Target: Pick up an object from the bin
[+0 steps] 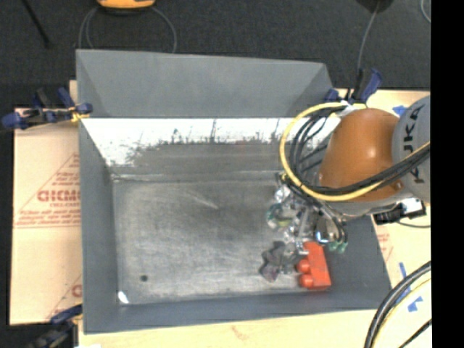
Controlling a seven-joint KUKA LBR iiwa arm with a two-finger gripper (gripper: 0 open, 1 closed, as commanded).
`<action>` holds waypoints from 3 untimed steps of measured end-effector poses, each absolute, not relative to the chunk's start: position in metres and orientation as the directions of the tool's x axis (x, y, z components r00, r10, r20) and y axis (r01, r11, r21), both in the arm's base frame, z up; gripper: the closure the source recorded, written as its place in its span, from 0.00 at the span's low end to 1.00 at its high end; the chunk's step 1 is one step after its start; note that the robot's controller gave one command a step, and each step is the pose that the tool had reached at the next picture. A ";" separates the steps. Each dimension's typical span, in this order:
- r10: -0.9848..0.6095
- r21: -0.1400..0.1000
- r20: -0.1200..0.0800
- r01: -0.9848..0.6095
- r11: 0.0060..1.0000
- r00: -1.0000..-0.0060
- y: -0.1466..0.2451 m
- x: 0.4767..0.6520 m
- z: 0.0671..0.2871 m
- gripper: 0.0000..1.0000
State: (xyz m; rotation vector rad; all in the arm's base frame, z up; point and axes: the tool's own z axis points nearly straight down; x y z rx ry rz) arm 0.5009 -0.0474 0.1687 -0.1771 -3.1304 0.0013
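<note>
gripper (280, 265) was down at the bin's (181, 223) 4 o'clock | open or clenched? honestly couldn't tell | red block (317, 270) sat just beside it, at its 3 o'clock | looked light, stiff, kinda slick, I'd pinch its long flat sides

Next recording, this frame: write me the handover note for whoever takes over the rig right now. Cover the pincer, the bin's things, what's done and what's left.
Pincer: low in the bin, near its front right corner in the view. Open or shut cannot be told.
Things: a red-orange block lies right beside the pincer, towards the right wall. A small white scrap sits in the front left corner.
Done: the arm is lowered to the floor of the bin. Nothing is visibly held.
Left: close on a thing, probably the block as it is nearest, and lift it clear of the bin.
</note>
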 end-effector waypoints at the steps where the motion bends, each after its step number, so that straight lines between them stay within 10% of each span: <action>1: -0.239 -0.002 -0.008 -0.238 0.971 -0.971 -0.079 0.494 0.088 0.00; 2: -0.239 -0.005 -0.015 -0.239 0.971 -0.971 -0.080 0.496 0.089 1.00; 3: -0.397 -0.007 -0.008 -0.397 0.918 -0.918 -0.087 0.497 0.222 1.00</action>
